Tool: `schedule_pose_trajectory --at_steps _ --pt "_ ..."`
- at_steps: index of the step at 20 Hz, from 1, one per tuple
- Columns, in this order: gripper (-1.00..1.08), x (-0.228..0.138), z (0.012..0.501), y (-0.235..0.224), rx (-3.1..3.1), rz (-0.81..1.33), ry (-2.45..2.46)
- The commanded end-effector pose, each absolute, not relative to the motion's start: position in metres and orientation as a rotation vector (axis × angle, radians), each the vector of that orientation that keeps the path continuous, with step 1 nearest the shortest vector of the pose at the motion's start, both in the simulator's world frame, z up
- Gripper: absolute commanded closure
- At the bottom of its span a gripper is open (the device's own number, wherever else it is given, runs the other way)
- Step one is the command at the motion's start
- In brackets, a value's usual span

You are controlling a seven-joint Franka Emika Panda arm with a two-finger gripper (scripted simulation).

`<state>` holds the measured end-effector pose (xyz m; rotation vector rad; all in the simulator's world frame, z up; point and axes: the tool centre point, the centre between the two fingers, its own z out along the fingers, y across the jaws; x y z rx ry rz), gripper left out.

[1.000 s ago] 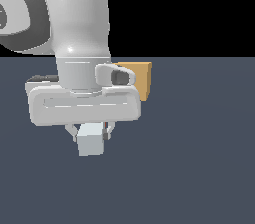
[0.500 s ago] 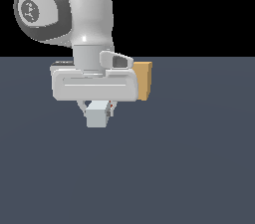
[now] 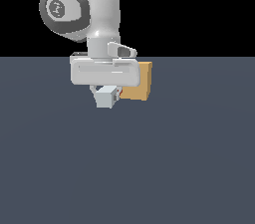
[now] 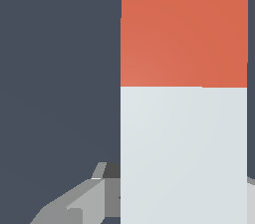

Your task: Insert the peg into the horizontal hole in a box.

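Tan box (image 3: 137, 81): one | peg (image 3: 105, 97): one, pinched in hand (image 3: 105, 93) | floor (image 3: 174, 158): grey

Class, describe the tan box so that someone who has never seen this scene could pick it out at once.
Find the big white robot arm above the dark grey floor. At the exterior view's right of its end effector sits the small tan wood-coloured cube. It is the only tan thing there.

Flat, even simulator light on everything I see; no cast shadows, no glare. Black void fills the exterior view's upper part. Edges look jagged, pixelated; nothing blurred or warped.
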<state>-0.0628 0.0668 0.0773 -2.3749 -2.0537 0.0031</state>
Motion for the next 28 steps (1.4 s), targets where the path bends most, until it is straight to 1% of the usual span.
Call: schedule_pose_trajectory --at_steps 1,7,13,28 --pt "1.08 -0.058 0.084 0.083 -2.411 -0.001 -2.014" --pt "1.08 -0.047 0.093 0.112 -2.470 0.000 -1.941" --pt "1.08 -0.040 0.098 0.128 -2.504 0.000 -1.897" --pt "1.08 -0.035 0.101 0.132 -2.511 -0.005 -1.888"
